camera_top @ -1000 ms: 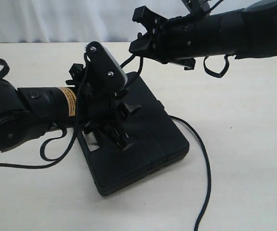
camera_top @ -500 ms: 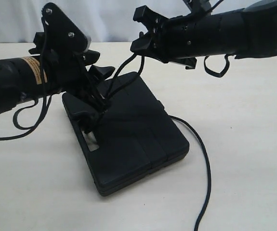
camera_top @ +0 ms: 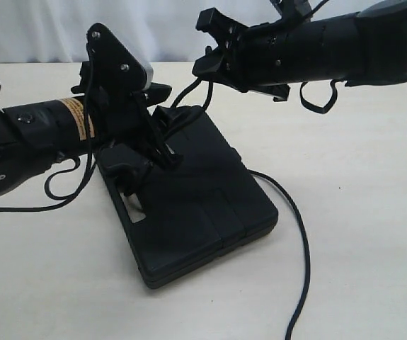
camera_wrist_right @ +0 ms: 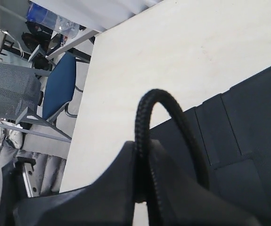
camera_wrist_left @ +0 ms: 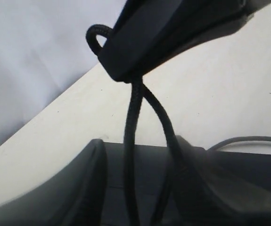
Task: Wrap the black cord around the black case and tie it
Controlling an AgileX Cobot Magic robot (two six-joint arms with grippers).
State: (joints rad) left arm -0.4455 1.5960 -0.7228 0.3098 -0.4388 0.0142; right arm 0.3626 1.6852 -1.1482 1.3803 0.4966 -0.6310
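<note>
Currently the right end effector (camera_top: 207, 42) clenches the black cord (camera_top: 306, 241), the left end effector (camera_top: 150, 134) gapes released; slack could slide off the black case's (camera_top: 210, 212) far corner.

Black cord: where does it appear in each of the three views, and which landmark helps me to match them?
Exterior view: black cord drops from upper middle onto the black case, then curves down the right half.
Left wrist view: two strands hang from the shut right tool, centre.
Right wrist view: an arch in the middle.
Shared landmark: the black case, under the cord.
</note>
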